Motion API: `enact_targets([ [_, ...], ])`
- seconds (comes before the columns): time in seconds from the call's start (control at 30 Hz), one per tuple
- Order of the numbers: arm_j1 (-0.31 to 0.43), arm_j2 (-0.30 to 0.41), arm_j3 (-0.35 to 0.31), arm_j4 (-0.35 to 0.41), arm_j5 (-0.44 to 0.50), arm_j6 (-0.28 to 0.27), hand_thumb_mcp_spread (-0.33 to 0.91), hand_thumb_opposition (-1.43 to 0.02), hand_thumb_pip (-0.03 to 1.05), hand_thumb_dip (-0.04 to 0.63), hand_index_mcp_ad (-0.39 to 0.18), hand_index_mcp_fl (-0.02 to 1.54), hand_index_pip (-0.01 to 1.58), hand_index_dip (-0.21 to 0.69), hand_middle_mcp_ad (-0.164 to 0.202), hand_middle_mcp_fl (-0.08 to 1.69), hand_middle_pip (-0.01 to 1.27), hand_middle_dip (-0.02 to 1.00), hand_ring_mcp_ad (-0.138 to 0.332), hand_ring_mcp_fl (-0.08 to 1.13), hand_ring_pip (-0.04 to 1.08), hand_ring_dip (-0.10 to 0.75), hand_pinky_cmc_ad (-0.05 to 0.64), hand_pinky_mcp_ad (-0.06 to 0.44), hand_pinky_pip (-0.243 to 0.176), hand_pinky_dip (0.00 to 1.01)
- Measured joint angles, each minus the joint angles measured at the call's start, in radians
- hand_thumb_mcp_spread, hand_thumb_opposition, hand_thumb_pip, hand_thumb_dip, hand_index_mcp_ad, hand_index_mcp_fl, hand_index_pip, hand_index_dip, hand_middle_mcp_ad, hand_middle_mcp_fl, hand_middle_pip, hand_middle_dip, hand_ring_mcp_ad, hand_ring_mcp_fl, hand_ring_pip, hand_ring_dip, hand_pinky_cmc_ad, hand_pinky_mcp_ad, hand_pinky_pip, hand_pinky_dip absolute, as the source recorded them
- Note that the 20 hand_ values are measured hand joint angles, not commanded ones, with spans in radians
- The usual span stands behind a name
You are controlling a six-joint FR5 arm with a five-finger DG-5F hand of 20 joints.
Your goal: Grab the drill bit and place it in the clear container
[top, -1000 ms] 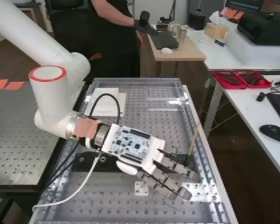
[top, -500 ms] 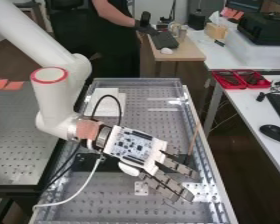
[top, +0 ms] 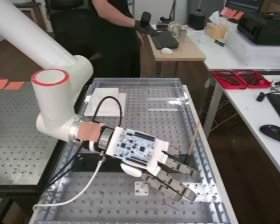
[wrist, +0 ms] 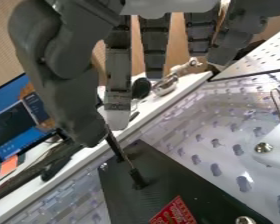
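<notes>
Bright light, probably from overhead, leaves small white glints on the perforated bench top.

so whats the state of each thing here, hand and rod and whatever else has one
hand: open, fingers straight
dark rod: slanting over the black plate by the thumb tip, contact unclear
black plate: flat on the bench
screen: lit
red trays: open-topped, things inside
mouse: lying on the desk

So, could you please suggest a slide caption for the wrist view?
Robot fingers and thumb over a red-labelled black plate, with a slim dark rod near the thumb tip.
</notes>
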Motion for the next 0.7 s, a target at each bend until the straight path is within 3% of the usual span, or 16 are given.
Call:
enact_targets([
  [0.7, -0.004, -0.013, 0.014, 0.01, -0.009, -0.003, 0.42, -0.88, 0.67, 0.284, -0.051, 0.35, 1.3, 0.173, 0.099, 0.2, 0.13, 0.17, 0.272, -0.01, 0.08, -0.014, 0.305, 0.202, -0.105, 0.19],
])
